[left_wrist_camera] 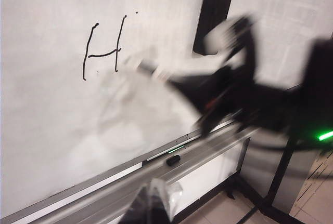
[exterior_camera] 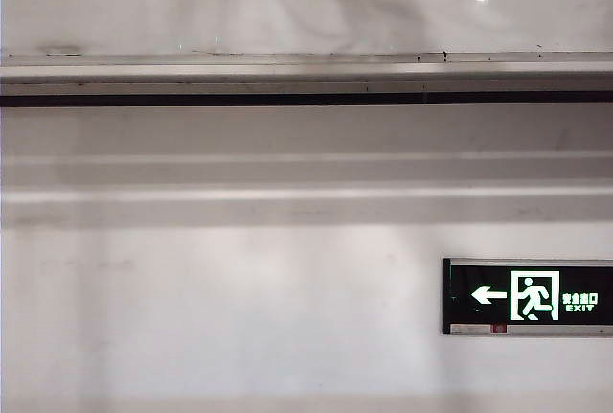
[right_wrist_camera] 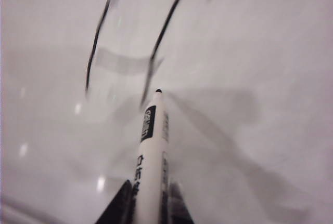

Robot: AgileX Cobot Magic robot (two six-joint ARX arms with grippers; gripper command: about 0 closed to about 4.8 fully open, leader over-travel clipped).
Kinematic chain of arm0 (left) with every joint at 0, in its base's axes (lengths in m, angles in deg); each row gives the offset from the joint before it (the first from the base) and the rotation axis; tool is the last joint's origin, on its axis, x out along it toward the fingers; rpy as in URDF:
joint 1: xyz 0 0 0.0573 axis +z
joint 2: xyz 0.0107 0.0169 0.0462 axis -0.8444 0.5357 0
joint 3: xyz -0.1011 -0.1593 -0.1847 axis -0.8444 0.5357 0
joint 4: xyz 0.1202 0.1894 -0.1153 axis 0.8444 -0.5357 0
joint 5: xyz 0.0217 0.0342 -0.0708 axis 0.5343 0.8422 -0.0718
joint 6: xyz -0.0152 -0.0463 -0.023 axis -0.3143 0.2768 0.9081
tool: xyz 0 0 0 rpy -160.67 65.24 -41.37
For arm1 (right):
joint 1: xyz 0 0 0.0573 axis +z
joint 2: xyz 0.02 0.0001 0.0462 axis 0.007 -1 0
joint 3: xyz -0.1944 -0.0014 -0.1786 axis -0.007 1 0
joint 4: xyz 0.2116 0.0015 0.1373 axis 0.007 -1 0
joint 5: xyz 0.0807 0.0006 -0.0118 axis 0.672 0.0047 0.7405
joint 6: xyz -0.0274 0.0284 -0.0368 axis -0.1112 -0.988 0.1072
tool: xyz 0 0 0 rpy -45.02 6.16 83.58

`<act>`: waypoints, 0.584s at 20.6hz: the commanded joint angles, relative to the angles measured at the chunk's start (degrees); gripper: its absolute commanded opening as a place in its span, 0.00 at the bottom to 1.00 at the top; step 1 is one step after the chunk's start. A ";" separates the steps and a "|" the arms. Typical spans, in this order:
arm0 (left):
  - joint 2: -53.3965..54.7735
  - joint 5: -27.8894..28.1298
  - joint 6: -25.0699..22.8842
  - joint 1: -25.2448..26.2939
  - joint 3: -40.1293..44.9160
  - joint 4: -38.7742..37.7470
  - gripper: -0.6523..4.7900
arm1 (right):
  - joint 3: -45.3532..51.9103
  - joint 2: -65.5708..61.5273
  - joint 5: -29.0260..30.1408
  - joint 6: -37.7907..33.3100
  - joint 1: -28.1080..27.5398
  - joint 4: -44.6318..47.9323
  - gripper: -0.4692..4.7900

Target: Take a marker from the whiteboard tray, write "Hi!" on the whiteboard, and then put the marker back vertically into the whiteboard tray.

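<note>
1. Two black strokes and a crossbar form an "H" (left_wrist_camera: 103, 47) on the whiteboard (left_wrist_camera: 47, 130), with a small dot (left_wrist_camera: 137, 12) just beside its upper end.
2. Right pincer (right_wrist_camera: 148, 203) is clamped on the marker (right_wrist_camera: 149, 151), whose white barrel juts out between the dark fingers (right_wrist_camera: 118, 207); the black tip points at the board, just right of the lower end of the second stroke of the H (contact cannot be judged through the blur).
3. From the left wrist camera, the right arm (left_wrist_camera: 229, 94) is a blurred dark mass reaching across the board toward the H, the marker (left_wrist_camera: 143, 65) at its front.
4. Tray (left_wrist_camera: 208, 148) runs along the board's lower edge; a small black cap-like piece (left_wrist_camera: 173, 159) lies in it, and a thin green line shows just beside that.
5. Left pincer (left_wrist_camera: 152, 208) hangs low, near the tray's front edge; only a dark, glossy part shows, but it is shut.
6. Black oblong (left_wrist_camera: 212, 18) sits on the board, up beside the writing.
7. Exterior camera shows the tray (exterior_camera: 306, 73) as a long ledge under the board (exterior_camera: 306, 1), with an exit sign (exterior_camera: 527, 296) on the wall below; no arm shows in it.
</note>
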 commanded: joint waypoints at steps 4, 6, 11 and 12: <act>-0.17 -0.26 -0.24 -0.02 -0.33 0.39 0.11 | -0.42 1.07 -0.13 4.31 -0.15 5.07 0.09; -0.17 -0.26 -0.24 -0.02 -0.33 0.39 0.11 | -0.31 0.94 -0.50 4.28 -0.15 4.15 0.09; -0.17 -0.26 -0.24 -0.02 -0.33 0.39 0.11 | -0.31 0.24 -2.27 4.28 -0.37 4.46 0.09; -0.17 -0.28 -0.24 -0.02 -0.33 0.39 0.11 | -0.31 0.00 -3.13 4.26 -0.42 4.57 0.09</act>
